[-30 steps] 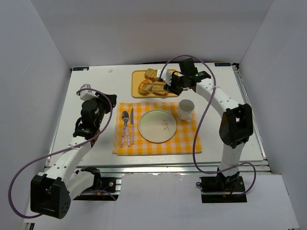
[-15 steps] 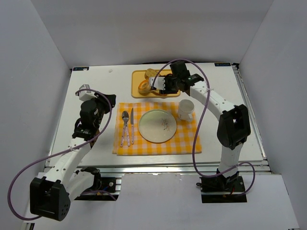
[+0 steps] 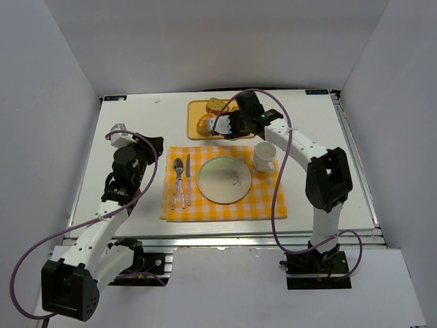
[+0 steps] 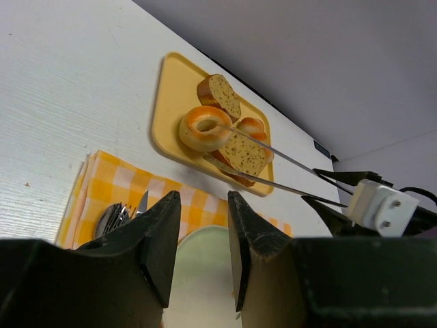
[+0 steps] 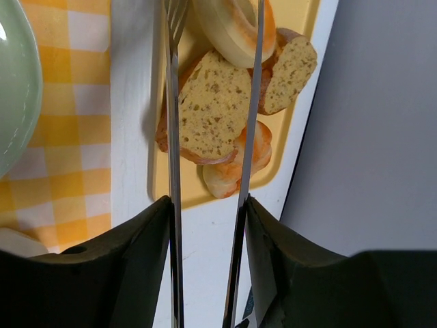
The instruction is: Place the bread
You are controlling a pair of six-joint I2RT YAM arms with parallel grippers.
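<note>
Several pieces of bread lie on a yellow tray point(image 3: 194, 109) at the back: a bagel point(image 5: 232, 27), a seeded slice point(image 5: 212, 106), another slice point(image 5: 290, 68) and a roll point(image 5: 229, 174). My right gripper point(image 3: 237, 123) is shut on metal tongs point(image 5: 171, 137). The tong arms stand apart, one on each side of the seeded slice. In the left wrist view the tongs point(image 4: 273, 183) reach over the bread beside the bagel point(image 4: 203, 130). My left gripper point(image 4: 203, 201) is open and empty, near the back left corner of the checked placemat point(image 3: 225, 208).
A pale green plate point(image 3: 224, 179) sits mid-placemat. A fork and knife point(image 3: 179, 181) lie to its left. A white cup point(image 3: 265, 156) stands to its right, under the right arm. White walls enclose the table on three sides.
My right gripper has turned with the tongs over the bread. My left arm has shifted slightly left.
</note>
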